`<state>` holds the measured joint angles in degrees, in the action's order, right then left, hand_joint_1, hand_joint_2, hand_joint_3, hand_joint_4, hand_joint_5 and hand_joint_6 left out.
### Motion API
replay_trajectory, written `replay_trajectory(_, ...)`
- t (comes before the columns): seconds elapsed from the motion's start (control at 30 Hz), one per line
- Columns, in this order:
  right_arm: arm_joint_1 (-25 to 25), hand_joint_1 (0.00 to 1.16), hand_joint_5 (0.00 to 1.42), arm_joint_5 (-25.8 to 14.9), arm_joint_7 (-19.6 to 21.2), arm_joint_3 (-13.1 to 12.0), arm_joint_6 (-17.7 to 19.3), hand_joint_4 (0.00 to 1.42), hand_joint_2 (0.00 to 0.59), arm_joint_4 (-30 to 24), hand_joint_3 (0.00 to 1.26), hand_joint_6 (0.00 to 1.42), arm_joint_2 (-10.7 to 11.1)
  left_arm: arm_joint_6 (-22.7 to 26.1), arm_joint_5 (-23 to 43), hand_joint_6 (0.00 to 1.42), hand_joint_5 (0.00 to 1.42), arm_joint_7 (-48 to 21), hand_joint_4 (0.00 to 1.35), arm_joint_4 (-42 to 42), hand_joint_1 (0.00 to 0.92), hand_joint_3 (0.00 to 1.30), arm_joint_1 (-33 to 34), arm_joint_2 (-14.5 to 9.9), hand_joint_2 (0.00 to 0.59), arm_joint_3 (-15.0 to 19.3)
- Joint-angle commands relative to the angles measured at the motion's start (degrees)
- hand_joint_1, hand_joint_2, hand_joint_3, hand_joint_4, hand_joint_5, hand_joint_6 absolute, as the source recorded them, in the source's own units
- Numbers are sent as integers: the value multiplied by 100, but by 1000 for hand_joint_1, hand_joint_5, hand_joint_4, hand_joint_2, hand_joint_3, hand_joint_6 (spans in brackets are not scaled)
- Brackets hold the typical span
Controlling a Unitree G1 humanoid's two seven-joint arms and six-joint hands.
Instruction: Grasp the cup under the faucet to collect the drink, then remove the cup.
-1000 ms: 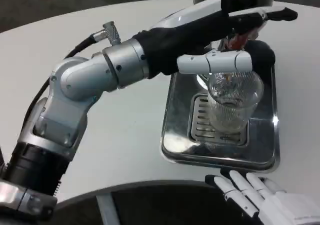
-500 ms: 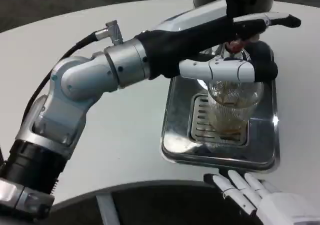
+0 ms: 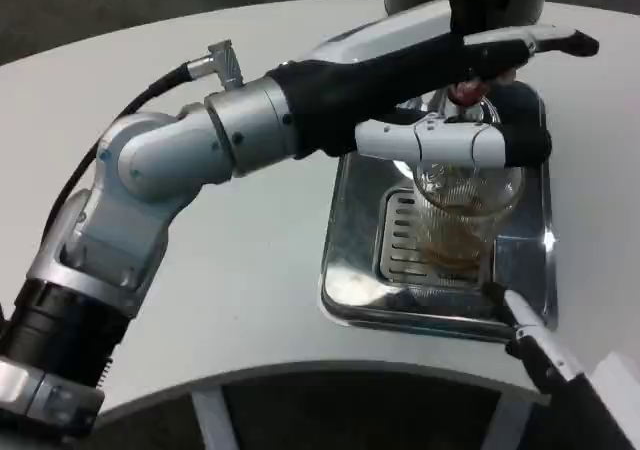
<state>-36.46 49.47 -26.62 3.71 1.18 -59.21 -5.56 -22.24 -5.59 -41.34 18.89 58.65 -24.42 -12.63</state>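
Standing upright on the drip tray [image 3: 350, 260] at about three o'clock in the head view, the cup [image 3: 462, 215] sits under the faucet [image 3: 468, 92], gripped by the left hand [image 3: 455, 100]; the right hand [image 3: 535, 342], fingers apparently straight, waits at five o'clock.

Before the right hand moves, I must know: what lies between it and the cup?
In the head view, only the bare rim of the steel tray lies between the right hand and the cup.
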Motion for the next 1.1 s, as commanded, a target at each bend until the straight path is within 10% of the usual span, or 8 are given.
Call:
replay_trajectory(0.03, 571, 634, 182, -363, 516, 72, -853, 76, 283, -60, 5, 245, -675, -101, -278, 128, 14, -223, 0, 89, 0, 115, -109, -152, 98, -227)
replay_trajectory(0.67, 1323, 639, 182, -947, 2265, 433, -1514, 99, 272, 778, 55, 243, -55, -144, -218, 128, 14, -235, 0, 50, 0, 115, -133, -226, 102, -144)
replay_trajectory(1.1, 1893, 639, 179, -1183, 3285, 679, -1085, 112, 269, 1842, 66, 214, 146, -162, -166, 135, 14, -243, 0, 33, 0, 115, -159, -302, 103, -93)
